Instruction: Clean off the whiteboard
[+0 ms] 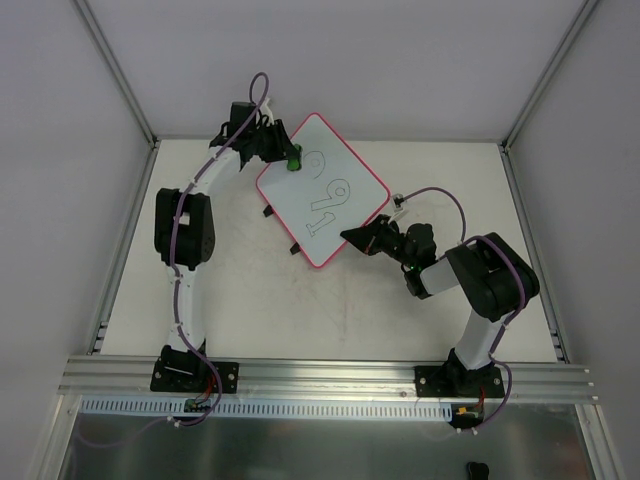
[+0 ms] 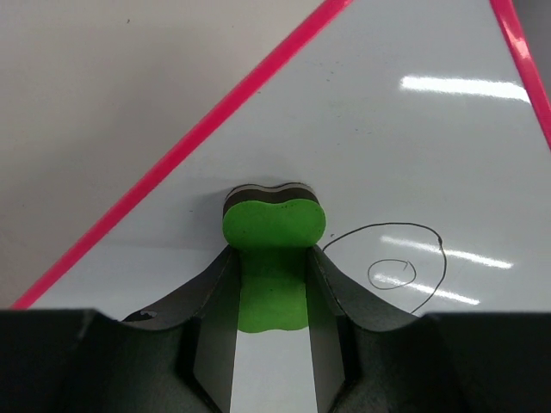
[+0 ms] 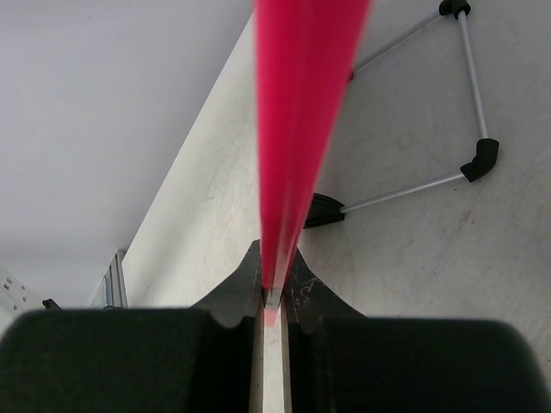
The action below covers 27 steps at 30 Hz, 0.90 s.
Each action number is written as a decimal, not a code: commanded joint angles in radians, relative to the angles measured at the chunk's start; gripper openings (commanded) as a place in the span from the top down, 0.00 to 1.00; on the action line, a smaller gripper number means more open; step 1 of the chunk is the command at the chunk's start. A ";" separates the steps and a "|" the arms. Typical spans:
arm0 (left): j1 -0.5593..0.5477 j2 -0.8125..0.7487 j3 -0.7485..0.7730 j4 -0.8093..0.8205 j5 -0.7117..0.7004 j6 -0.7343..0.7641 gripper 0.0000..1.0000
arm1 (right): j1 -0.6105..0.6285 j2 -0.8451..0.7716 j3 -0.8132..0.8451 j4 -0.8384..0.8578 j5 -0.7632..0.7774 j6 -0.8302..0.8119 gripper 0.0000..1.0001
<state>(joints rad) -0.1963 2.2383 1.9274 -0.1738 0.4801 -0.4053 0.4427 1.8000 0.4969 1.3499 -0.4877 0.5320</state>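
Observation:
The whiteboard lies tilted at the table's far middle, white with a red-pink rim and black digits "9", "9", "1" on it. My left gripper is shut on a green eraser block, whose dark felt face rests on the board near its far left corner, next to a drawn loop. My right gripper is shut on the board's near right rim, which shows edge-on as a red-pink band running between its fingers.
Grey enclosure walls and metal rails bound the table. Two black clips stick out from the board's near left edge. A thin metal stand with black joints lies under the board in the right wrist view.

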 commanded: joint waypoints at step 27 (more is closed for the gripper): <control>-0.302 -0.086 -0.131 0.002 -0.147 0.143 1.00 | 0.047 -0.010 0.006 0.181 -0.203 -0.060 1.00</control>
<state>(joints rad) -0.4885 2.0815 1.7977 -0.1215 0.2771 -0.2501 0.4427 1.8004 0.4957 1.3426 -0.4866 0.5583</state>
